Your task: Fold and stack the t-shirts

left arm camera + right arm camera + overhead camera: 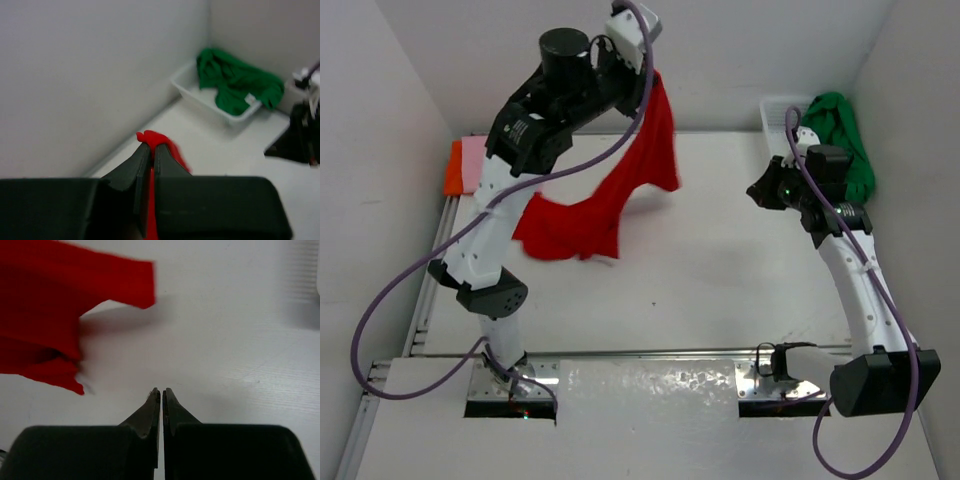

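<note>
Above the table (720,290) at rear centre, the left gripper (150,146) is clamped on the red shirt (655,150), which hangs diagonally, lower end left of centre. The right gripper (161,391), closed and empty, sits right of the shirt, nearest its free hanging edge

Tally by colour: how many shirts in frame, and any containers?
Red t-shirt: 1
Green t-shirt: 1
Pink t-shirt: 1
Orange t-shirt: 1
White basket: 1
Total: 5
</note>
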